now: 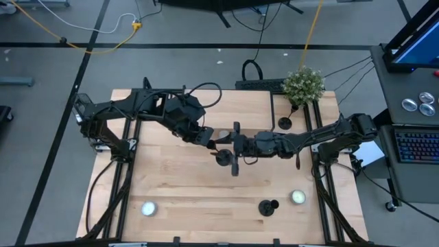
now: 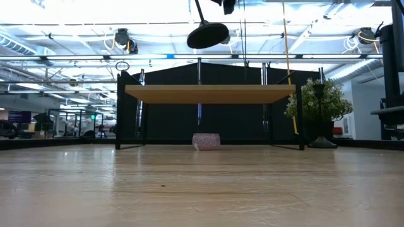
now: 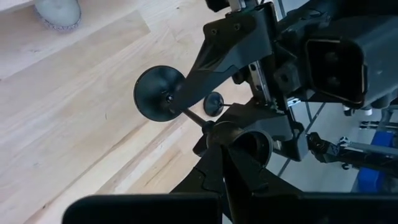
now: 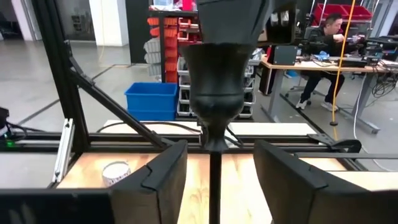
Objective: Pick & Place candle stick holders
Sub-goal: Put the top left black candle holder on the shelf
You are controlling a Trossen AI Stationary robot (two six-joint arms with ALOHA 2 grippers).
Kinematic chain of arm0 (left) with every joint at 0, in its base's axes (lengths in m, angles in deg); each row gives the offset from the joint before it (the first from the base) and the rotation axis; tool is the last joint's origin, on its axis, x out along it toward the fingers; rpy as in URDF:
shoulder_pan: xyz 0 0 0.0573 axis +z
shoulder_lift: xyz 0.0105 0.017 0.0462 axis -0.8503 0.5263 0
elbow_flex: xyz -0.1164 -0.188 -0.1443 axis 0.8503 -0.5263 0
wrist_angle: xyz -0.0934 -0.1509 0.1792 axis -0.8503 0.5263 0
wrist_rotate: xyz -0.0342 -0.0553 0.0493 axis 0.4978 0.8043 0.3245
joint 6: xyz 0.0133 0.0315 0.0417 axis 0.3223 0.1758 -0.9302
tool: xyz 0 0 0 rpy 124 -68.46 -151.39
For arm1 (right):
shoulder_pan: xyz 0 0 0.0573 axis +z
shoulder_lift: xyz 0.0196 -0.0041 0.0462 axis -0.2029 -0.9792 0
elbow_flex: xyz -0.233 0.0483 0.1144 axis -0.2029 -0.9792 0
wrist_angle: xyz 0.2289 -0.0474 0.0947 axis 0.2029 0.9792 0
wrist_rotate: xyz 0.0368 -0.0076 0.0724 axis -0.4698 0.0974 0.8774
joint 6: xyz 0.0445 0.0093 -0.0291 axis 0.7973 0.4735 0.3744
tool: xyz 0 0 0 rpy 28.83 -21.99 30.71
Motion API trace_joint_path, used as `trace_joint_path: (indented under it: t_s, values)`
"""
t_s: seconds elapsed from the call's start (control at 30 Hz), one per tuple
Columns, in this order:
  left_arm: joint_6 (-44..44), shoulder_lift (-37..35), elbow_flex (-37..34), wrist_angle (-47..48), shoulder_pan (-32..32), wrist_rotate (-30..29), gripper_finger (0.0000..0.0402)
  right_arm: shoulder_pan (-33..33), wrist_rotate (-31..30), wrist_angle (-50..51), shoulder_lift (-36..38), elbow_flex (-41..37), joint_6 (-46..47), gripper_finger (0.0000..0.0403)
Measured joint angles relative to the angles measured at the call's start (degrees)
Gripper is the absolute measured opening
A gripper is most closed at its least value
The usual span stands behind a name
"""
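Above the middle of the bench (image 1: 178, 185), the two arms meet over one candle stick holder (image 1: 224, 157), which is lifted clear of the wood: in the low view its round base (image 2: 207, 35) hangs high in the air, tilted. The left gripper (image 1: 214, 140) reaches in from 9 o'clock and has its jaws clamped on the cup end, seen in the left wrist view where the dark fingers (image 3: 214, 171) close on the cup. The right gripper (image 1: 235, 148) reaches in from 3 o'clock; in the right wrist view the thin stem (image 4: 215, 180) runs between its two fingers (image 4: 158, 177), which stand apart on either side of it without touching.

A second holder (image 1: 267, 206) stands on its base at 5 o'clock on the bench, just beside a white tealight (image 1: 298, 197). A third holder (image 1: 285, 123) sits at 1 o'clock near the far edge, close under a small green plant (image 1: 304, 85). Another tealight (image 1: 148, 208) lies at 7 o'clock near the front edge, well apart from everything else.

Beyond the bench, the right wrist view shows a blue bin (image 4: 151, 101) and a person (image 4: 320, 40) seated at a desk.
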Motion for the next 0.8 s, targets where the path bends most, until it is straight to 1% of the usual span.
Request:
trace_joint_path:
  t_s: [0.3, 0.57, 0.63, 0.8]
  values:
    - [-0.43, 0.00, 0.00, -0.04, 0.00, -0.49, 0.0000, -0.77, 0.05, 2.12, 0.00, 0.08, 3.22, 0.0095]
    - [-0.66, 0.00, 0.00, 0.01, 0.02, -0.80, 0.0000, -0.76, 0.21, 2.23, 0.00, 0.08, 3.06, 0.0018]
    - [-0.64, 0.00, 0.00, 0.35, 0.05, -0.68, 0.0000, -0.74, 0.29, 2.27, 0.00, 0.08, 2.96, 0.0010]
    - [-0.86, 0.00, 0.00, 0.55, 0.13, -0.63, 0.0000, -0.74, 0.37, 2.30, 0.00, 0.08, 4.01, 0.0013]
